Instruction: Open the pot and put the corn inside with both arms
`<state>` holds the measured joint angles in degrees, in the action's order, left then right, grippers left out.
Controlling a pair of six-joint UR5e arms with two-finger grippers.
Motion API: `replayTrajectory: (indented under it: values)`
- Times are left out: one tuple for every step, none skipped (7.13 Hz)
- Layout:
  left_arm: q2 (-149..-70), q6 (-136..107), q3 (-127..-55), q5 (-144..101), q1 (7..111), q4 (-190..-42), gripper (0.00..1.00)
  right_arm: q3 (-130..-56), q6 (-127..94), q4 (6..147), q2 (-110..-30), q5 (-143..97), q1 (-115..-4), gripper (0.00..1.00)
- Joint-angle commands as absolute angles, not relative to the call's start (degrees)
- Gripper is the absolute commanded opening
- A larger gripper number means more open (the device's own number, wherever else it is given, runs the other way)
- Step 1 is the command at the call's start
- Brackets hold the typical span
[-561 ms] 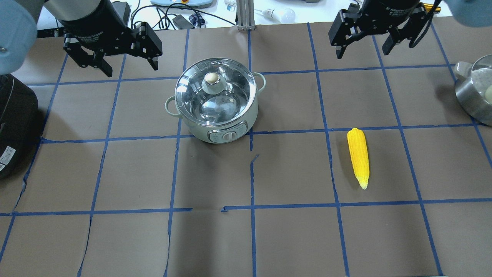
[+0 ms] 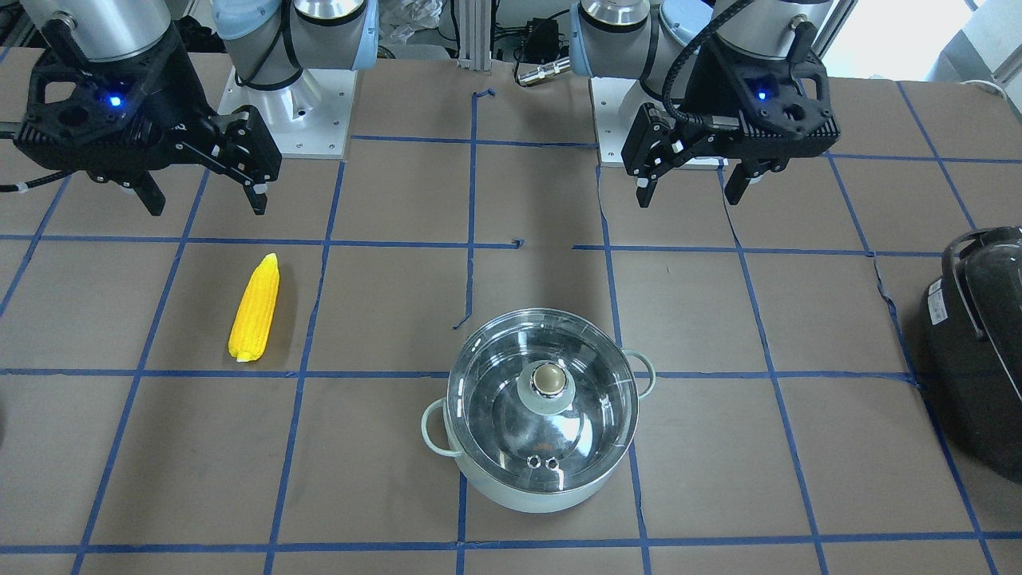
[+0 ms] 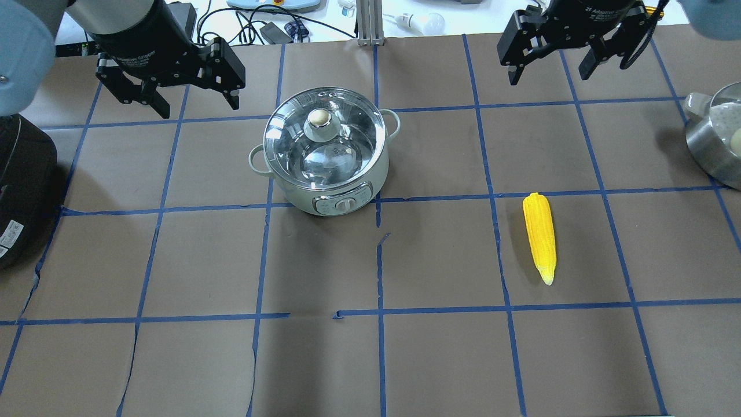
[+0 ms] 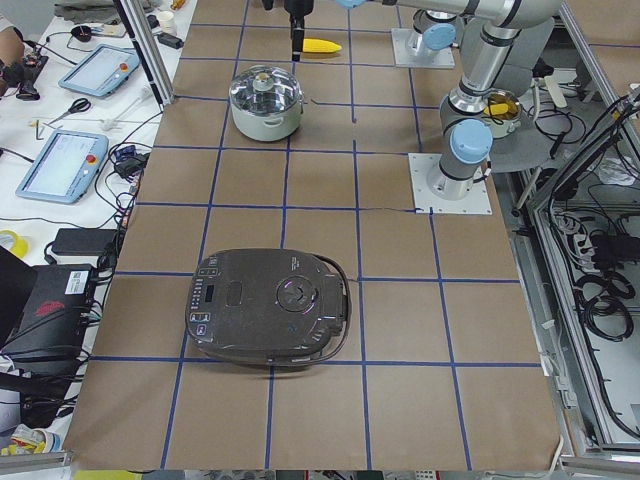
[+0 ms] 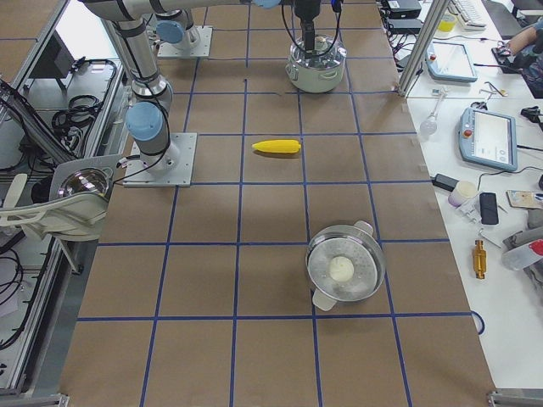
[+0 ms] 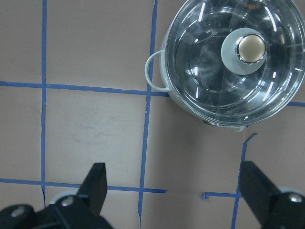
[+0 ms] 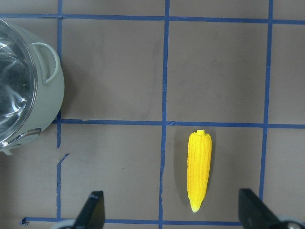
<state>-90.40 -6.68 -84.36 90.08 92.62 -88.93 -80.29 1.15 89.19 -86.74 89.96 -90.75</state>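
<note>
The pale mint-green pot (image 3: pixel 301 194) stands left of the table's middle, its glass lid with a beige knob (image 3: pixel 319 117) on it; it also shows in the front view (image 2: pixel 543 499) and the left wrist view (image 6: pixel 238 62). The yellow corn (image 3: pixel 539 234) lies flat on the table to the pot's right, also in the front view (image 2: pixel 255 309) and the right wrist view (image 7: pixel 198 170). My left gripper (image 3: pixel 198 107) is open and empty, high up, to the left of the pot. My right gripper (image 3: pixel 547 79) is open and empty, high above the table beyond the corn.
A large black appliance (image 3: pixel 23 191) sits at the table's left edge. A steel pot (image 3: pixel 715 139) with a pale round thing in it sits at the right edge. Blue tape lines grid the brown table cover.
Both grippers have shifted only slightly and are still open. The pot, its lid and the corn have not moved.
</note>
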Motion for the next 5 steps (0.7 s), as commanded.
replayTrajectory:
  values:
    - [-90.6,-3.5,-83.5,90.7,91.9,-90.3,1.0,-80.2,1.1,89.2,-86.7,89.8,-90.8,1.0]
    - [-90.7,-1.9,-82.8,92.4,91.1,-94.6,1.0,-80.2,1.1,89.2,-86.7,89.7,-90.8,1.0]
    - [-91.1,-1.8,-82.7,92.0,90.9,-94.5,1.0,-80.3,1.1,89.2,-86.7,89.7,-90.8,1.0]
    - [-91.8,-1.8,-82.4,91.8,91.1,-94.0,1.0,-80.5,1.1,89.2,-86.7,89.7,-90.9,1.0]
    - [-91.6,-1.8,-82.4,91.8,91.2,-94.0,1.0,-80.4,1.1,89.2,-86.6,89.7,-90.9,1.0]
